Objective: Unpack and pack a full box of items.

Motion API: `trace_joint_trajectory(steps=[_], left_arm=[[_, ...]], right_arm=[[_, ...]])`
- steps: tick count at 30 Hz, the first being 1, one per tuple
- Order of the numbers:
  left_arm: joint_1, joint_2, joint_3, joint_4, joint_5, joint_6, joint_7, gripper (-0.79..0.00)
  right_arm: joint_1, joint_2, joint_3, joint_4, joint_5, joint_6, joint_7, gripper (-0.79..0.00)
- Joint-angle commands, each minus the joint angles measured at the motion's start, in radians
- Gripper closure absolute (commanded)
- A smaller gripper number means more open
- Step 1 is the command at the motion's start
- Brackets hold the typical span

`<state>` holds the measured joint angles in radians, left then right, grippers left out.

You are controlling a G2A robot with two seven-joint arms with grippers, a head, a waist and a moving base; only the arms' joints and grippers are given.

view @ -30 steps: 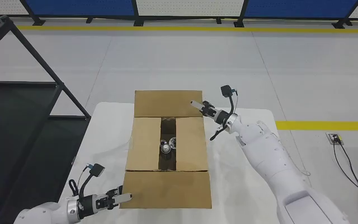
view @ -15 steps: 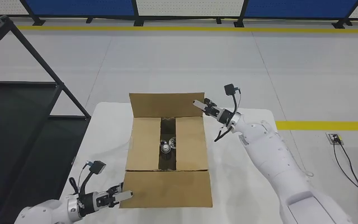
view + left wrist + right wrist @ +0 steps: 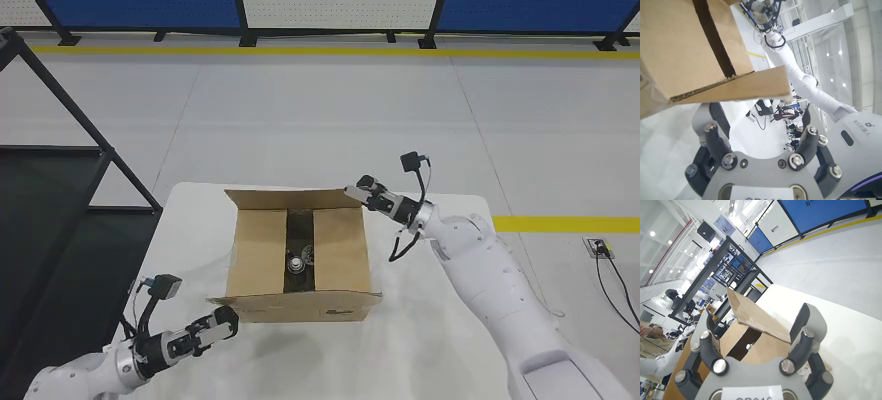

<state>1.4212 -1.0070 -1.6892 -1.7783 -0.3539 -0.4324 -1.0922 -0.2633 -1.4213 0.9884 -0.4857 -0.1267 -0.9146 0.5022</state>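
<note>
The task is judged to be at its closing stage: the box is partly closed and its outer flaps are being raised.

1. Left gripper (image 3: 224, 320). It is positioned at the near left corner of the box, just beside the raised near flap (image 3: 295, 306). In the left wrist view its fingers (image 3: 719, 121) are spread wide and nothing is held. The flap edge lies just beyond the fingertips, and contact cannot be confirmed.

2. Box (image 3: 340, 290). It is placed near the middle of the white table (image 3: 430, 310). Both outer flaps are lifted: the near flap is tilted upward, and the far flap (image 3: 290, 198) is raised on the opposite side. The two inner flaps (image 3: 258, 252) are laid nearly flat across the opening, with a dark gap left between them. Through that gap a bottle cap (image 3: 297, 264) is seen among other items that cannot be identified. The contents are therefore judged to be inside the box.

3. Right gripper (image 3: 360, 190). It is located at the far right corner of the box. In the right wrist view its fingers (image 3: 802, 317) are wide apart, and the corner of the far flap lies between them, close to one pad. The flap is not clamped.

Remaining work, as judged: the outer flaps are to be folded over and the box closed.
</note>
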Motion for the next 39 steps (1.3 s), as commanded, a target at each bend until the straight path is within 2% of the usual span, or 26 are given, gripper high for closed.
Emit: trace_joint_trajectory(steps=[1, 5, 10, 13, 22, 24, 26, 32, 39], left_arm=[[0.003, 0.000, -0.003, -0.017, 0.000, -0.004, 0.019, -0.785], [0.006, 0.002, -0.012, -0.049, 0.063, -0.004, 0.075, -0.785], [0.002, 0.003, -0.001, -0.086, 0.160, 0.013, 0.143, -0.785], [-0.007, 0.003, 0.008, -0.098, 0.202, 0.028, 0.183, -0.785], [-0.044, 0.000, 0.056, -0.118, 0.273, 0.068, 0.272, -0.785], [-0.053, 0.000, 0.067, -0.119, 0.287, 0.078, 0.289, -0.785], [-0.061, -0.001, 0.076, -0.121, 0.311, 0.090, 0.307, -0.785], [-0.077, -0.002, 0.108, -0.135, 0.363, 0.111, 0.341, -0.785], [-0.104, -0.005, 0.149, -0.137, 0.467, 0.139, 0.401, -0.785]], right_arm=[[-0.010, 0.007, 0.007, -0.029, 0.006, -0.009, 0.020, -0.785], [-0.039, 0.022, 0.025, -0.100, 0.046, -0.023, 0.090, -0.785], [-0.075, 0.045, 0.056, -0.199, 0.106, 0.012, 0.185, -0.785], [-0.093, 0.057, 0.071, -0.255, 0.142, 0.113, 0.247, -0.785], [-0.093, 0.058, 0.072, -0.263, 0.141, 0.130, 0.250, -0.785], [-0.111, 0.060, 0.068, -0.306, 0.126, 0.156, 0.246, -0.785], [-0.122, 0.064, 0.073, -0.343, 0.116, 0.201, 0.245, -0.785], [-0.156, 0.079, 0.091, -0.452, 0.161, 0.359, 0.347, -0.785], [-0.167, 0.097, 0.137, -0.495, 0.324, 0.586, 0.545, -0.785]])
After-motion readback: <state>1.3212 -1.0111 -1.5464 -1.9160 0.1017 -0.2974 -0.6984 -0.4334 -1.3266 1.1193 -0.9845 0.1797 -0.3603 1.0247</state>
